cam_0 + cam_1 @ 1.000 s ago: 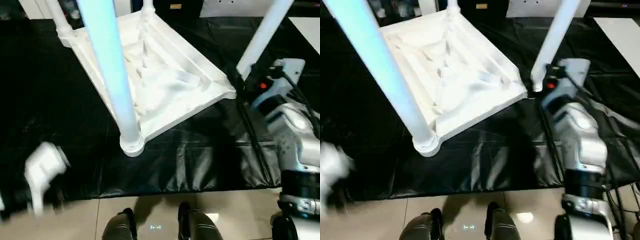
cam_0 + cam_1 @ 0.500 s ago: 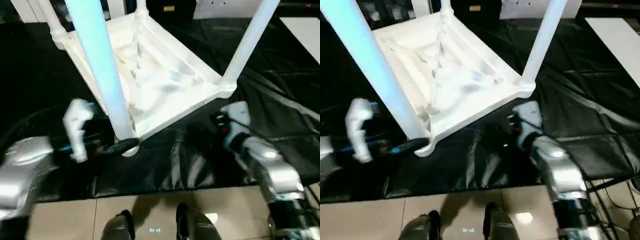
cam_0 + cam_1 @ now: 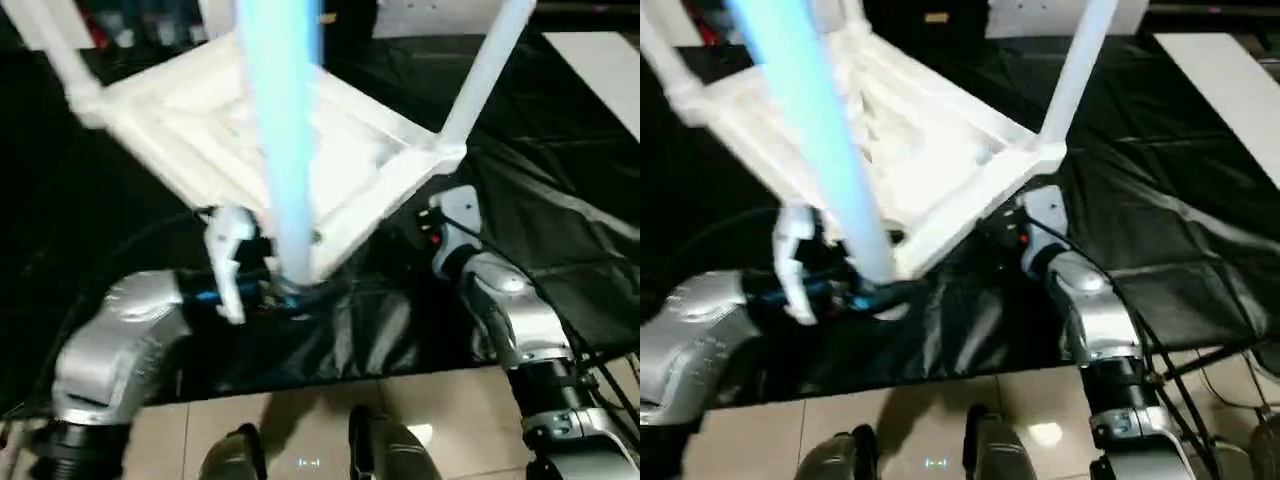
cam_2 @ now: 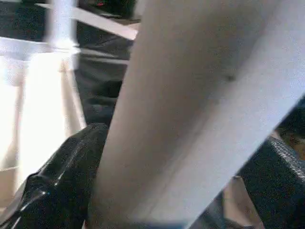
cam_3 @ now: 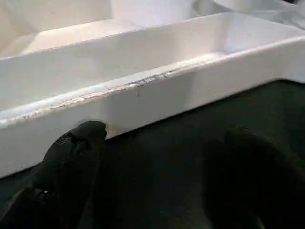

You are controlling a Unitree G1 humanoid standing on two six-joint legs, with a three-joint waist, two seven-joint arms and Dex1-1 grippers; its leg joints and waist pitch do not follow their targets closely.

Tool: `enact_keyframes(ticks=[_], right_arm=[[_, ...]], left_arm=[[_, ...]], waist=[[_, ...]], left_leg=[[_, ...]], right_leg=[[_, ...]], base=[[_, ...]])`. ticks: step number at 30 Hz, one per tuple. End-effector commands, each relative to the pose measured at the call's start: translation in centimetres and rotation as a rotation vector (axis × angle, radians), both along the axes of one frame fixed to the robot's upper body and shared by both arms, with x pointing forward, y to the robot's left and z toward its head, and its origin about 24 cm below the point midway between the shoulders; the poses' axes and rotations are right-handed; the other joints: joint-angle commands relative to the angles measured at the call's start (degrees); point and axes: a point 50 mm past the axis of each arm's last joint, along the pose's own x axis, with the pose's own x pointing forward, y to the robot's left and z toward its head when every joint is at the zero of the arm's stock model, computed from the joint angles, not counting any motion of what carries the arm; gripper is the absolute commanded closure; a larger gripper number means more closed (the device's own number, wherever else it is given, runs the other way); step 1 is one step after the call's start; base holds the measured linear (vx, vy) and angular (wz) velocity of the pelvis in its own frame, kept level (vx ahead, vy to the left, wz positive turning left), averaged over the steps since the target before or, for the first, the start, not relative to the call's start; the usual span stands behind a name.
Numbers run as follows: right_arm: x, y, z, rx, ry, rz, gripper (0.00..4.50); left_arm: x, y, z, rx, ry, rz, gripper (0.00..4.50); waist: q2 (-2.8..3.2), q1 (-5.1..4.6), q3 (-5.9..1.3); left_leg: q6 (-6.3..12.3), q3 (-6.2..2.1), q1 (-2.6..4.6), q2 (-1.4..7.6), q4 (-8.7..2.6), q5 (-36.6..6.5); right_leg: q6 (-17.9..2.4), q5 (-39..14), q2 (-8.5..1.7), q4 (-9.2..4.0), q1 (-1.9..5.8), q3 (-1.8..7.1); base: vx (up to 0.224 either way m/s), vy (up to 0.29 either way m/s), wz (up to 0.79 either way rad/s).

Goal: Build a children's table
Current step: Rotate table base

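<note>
Right up front our left gripper [image 4: 167,191] is clamped around the nearest leg [image 3: 283,130] near its socket, and the right gripper [image 5: 157,176] hangs open just short of the table top [image 5: 143,95] rim. Upside down on the black sheet [image 3: 560,220], it's probably light, stiff, slick plastic, so we'd grab low on legs.

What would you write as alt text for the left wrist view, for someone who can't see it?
A thick white table leg runs close past the camera, with the left gripper's two black fingers on either side of it. Behind, the white table top with another leg lies on a black sheet.
</note>
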Motion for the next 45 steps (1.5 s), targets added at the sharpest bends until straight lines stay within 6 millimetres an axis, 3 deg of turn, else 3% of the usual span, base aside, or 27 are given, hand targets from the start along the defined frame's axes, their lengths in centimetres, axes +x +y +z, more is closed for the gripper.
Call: enact_keyframes(ticks=[1,6,7,9,13,16,17,21,22,23,24,26,28,29,31,32,33,34,35,37,42,45], right_arm=[[0.4,2.3,1.0,0.012,-0.041,0.076,0.0],[0.7,2.8,1.1,0.006,-0.056,0.075,0.0],[0.8,3.1,1.1,0.014,-0.058,0.087,0.0],[0.8,3.6,1.2,0.024,-0.067,0.106,0.0],[0.9,4.5,1.4,0.057,-0.082,0.128,0.0],[1.0,3.9,1.4,0.041,-0.09,0.109,0.0],[1.1,2.5,1.3,0.024,-0.093,0.062,0.0],[0.9,-0.2,1.4,0.006,-0.099,0.012,0.0],[0.8,-0.9,1.5,0.003,-0.103,0.009,0.0],[0.4,-1.9,1.7,-0.002,-0.112,0.023,0.0],[-0.1,-2.4,2.0,0.001,-0.114,0.057,0.0],[-0.6,-2.8,2.2,-0.001,-0.116,0.11,0.0],[-1.9,-3.3,2.7,-0.025,-0.113,0.232,0.0],[-2.5,-3.4,2.9,-0.034,-0.11,0.296,0.0],[-3.6,-3.8,3.2,-0.071,-0.092,0.392,0.0],[-4.1,-3.9,3.3,-0.084,-0.082,0.438,0.0],[-4.2,-4.0,3.3,-0.086,-0.079,0.45,0.0],[-4.9,-4.2,3.5,-0.096,-0.065,0.501,0.0],[-5.4,-4.3,3.6,-0.101,-0.056,0.539,0.0],[-6.3,-4.6,3.8,-0.109,-0.036,0.603,0.0],[-8.7,-4.7,4.2,-0.104,0.046,0.767,0.0],[-9.1,-4.6,4.2,-0.096,0.065,0.801,0.0]], left_arm=[[-1.4,-3.5,0.7,-0.046,-0.035,-0.178,0.06],[-0.6,-5.8,1.1,-0.063,-0.071,-0.184,0.06],[0.0,-6.0,1.1,-0.058,-0.087,-0.154,0.06],[1.0,-6.2,1.1,-0.042,-0.111,-0.093,0.06],[2.7,-6.2,1.1,-0.019,-0.163,0.008,0.06],[3.0,-6.1,1.3,-0.009,-0.182,0.016,0.06],[3.3,-5.5,1.3,0.016,-0.205,0.022,0.06],[3.5,-3.9,0.8,0.088,-0.215,-0.002,0.06],[3.4,-3.4,0.5,0.109,-0.207,-0.03,0.06],[3.3,-2.2,-0.1,0.165,-0.191,-0.083,0.06],[3.4,-1.4,-0.5,0.211,-0.187,-0.11,0.06],[3.5,-0.5,-1.0,0.256,-0.172,-0.147,0.06],[4.0,1.3,-1.9,0.396,-0.188,-0.204,0.06],[4.4,1.8,-2.3,0.468,-0.204,-0.22,0.33],[5.4,2.5,-2.6,0.556,-0.235,-0.224,0.41],[5.8,2.6,-2.6,0.582,-0.245,-0.227,0.47],[6.0,2.6,-2.6,0.584,-0.246,-0.226,0.63],[6.5,2.6,-2.4,0.591,-0.248,-0.227,0.74],[6.7,2.5,-2.3,0.59,-0.248,-0.237,0.79],[7.0,2.4,-2.2,0.594,-0.252,-0.264,0.91],[7.9,1.1,-2.1,0.587,-0.278,-0.356,1.33],[8.4,0.9,-2.1,0.609,-0.292,-0.373,1.71]], waist=[[-0.6,0.6,-5.74],[-0.56,-0.08,-5.88],[-0.6,-0.14,-5.88],[-0.1,-0.17,-6.04],[-0.15,-0.19,-6.08],[-0.08,-0.01,-6.28],[0.11,0.12,-6.31],[0.44,0.41,-6.54],[0.26,0.69,-6.6],[0.36,1.12,-6.64],[1.14,1.56,-6.72],[0.8,1.86,-6.73],[0.99,2.24,-6.69],[1.09,2.46,-6.8],[1.09,2.52,-6.59],[1.06,2.85,-6.78],[1.0,2.86,-6.57],[0.71,2.94,-6.49],[0.69,3.25,-6.61],[0.61,3.48,-6.6],[0.3,3.95,-6.47],[0.32,4.05,-6.59]], left_leg=[[4.36,-0.37,0.13,1.64,-3.15,-11.3],[3.63,-0.39,0.06,1.47,-2.78,-12.7],[3.65,-0.4,0.07,1.49,-2.76,-12.8],[3.71,-0.45,0.2,1.6,-2.62,-12.7],[3.14,-0.53,0.1,1.46,-2.53,-14.1],[3.22,-0.49,0.38,1.71,-2.52,-13.4],[3.3,-0.49,0.48,1.8,-2.53,-13.2],[3.77,-0.36,0.59,1.79,-2.44,-12.6],[3.96,-0.28,0.59,1.76,-2.41,-12.2],[4.27,-0.21,0.74,1.69,-2.43,-11.8],[4.23,-0.23,0.92,1.8,-2.43,-11.6],[4.54,-0.24,0.91,1.68,-2.57,-11.9],[4.96,-0.31,1.01,1.77,-2.71,-12.6],[4.72,-0.38,1.18,1.88,-2.77,-13.1],[4.36,-0.38,1.17,1.9,-2.89,-14.1],[3.86,-0.32,1.62,1.97,-2.75,-15.1],[3.9,-0.32,1.5,1.89,-2.83,-15.5],[3.53,-0.49,0.86,1.73,-2.91,-15.3],[3.35,-0.39,1.3,1.81,-2.74,-15.5],[3.28,-0.51,1.1,1.87,-2.71,-15.3],[4.39,-0.46,1.04,1.44,-2.55,-15.4],[4.22,-0.66,0.8,1.4,-2.49,-15.1]], right_leg=[[-10.9,-21.8,-2.48,-3.57,4.54,2.43],[-8.6,-26.0,-2.3,-4.08,4.45,2.19],[-8.4,-26.2,-2.27,-4.15,4.41,2.18],[-9.0,-24.4,-2.11,-4.0,4.34,2.2],[-8.5,-25.7,-2.01,-4.21,4.58,1.88],[-9.4,-24.3,-1.98,-4.05,4.39,1.98],[-10.0,-23.1,-1.9,-3.91,4.36,1.98],[-11.8,-19.5,-1.81,-3.42,4.49,2.11],[-11.8,-19.3,-1.83,-3.38,4.6,2.19],[-11.7,-19.5,-1.83,-3.47,4.54,2.25],[-11.9,-19.0,-1.86,-3.19,4.46,2.33],[-11.5,-19.2,-1.69,-3.46,4.6,2.26],[-11.0,-20.0,-1.62,-3.71,4.52,2.24],[-10.8,-20.6,-1.71,-3.68,4.51,2.23],[-10.5,-21.8,-1.68,-3.96,4.37,2.22],[-10.1,-22.8,-1.86,-3.99,4.27,2.3],[-9.9,-23.8,-1.83,-4.27,4.25,2.29],[-9.4,-25.4,-2.05,-4.22,4.8,2.16],[-8.8,-27.0,-2.19,-4.53,4.45,2.25],[-8.8,-28.3,-2.37,-4.49,4.55,2.16],[-6.6,-32.0,-2.14,-5.61,4.38,1.82],[-5.9,-33.3,-2.29,-5.64,4.53,1.52]], base=[[0.0,0.0,0.0],[0.0,0.0,0.0],[0.0,0.0,0.0],[0.0,0.0,0.0],[0.0,0.0,0.0],[0.0,0.0,0.0],[0.0,0.0,0.0],[0.0,0.0,0.0],[0.0,0.0,0.0],[0.0,0.0,0.0],[0.0,0.0,0.0],[0.0,0.0,0.0],[0.0,0.0,0.0],[0.0,0.0,0.0],[0.0,0.0,0.0],[0.0,0.0,0.0],[0.0,0.0,0.0],[0.0,0.0,0.0],[0.0,0.0,0.0],[0.0,0.0,0.0],[0.0,0.0,0.0],[0.0,0.0,0.0]])
